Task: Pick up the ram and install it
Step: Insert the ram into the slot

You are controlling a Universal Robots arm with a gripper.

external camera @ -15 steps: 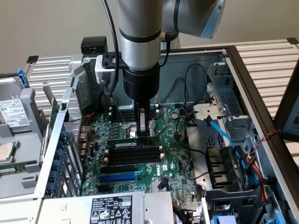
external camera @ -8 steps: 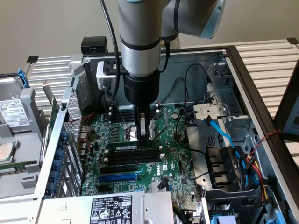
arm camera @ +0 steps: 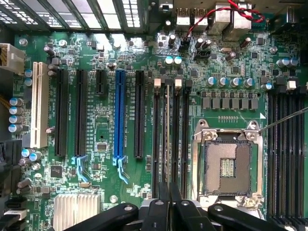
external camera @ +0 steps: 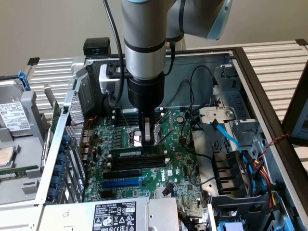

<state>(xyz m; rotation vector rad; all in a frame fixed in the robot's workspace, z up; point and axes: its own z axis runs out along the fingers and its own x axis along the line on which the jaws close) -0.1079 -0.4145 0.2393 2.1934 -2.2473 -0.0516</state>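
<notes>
Well off to the exterior view's left of the gripper, outside the case, a hard drive (external camera: 10, 115) sits label up in a grey metal carrier (external camera: 29, 103). Nearer the gripper on that side stands the perforated wall of the open computer case (external camera: 67, 125). The case holds the green motherboard (external camera: 180, 159) flat on its floor. It also holds a power supply (external camera: 114, 215) with a black-and-white label at the near edge.

The gripper (external camera: 149, 140) hangs straight down over the middle of the board. It is closed: the wrist view shows the two black fingers (arm camera: 162, 204) side by side with no gap that I can make out.

Just below the fingertips the ram (external camera: 137, 153) sits lengthwise and level in the first of the black memory slots (external camera: 134, 166), with a pale label on its face. Whether the tips touch it I cannot tell. Just beside the fingers is the CPU socket (arm camera: 227, 166), a metal frame around bare contacts.

To the exterior view's right of the gripper, black cables (external camera: 190, 86) and a blue flat cable (external camera: 225, 132) run inside the case toward the drive bay (external camera: 236, 173).
</notes>
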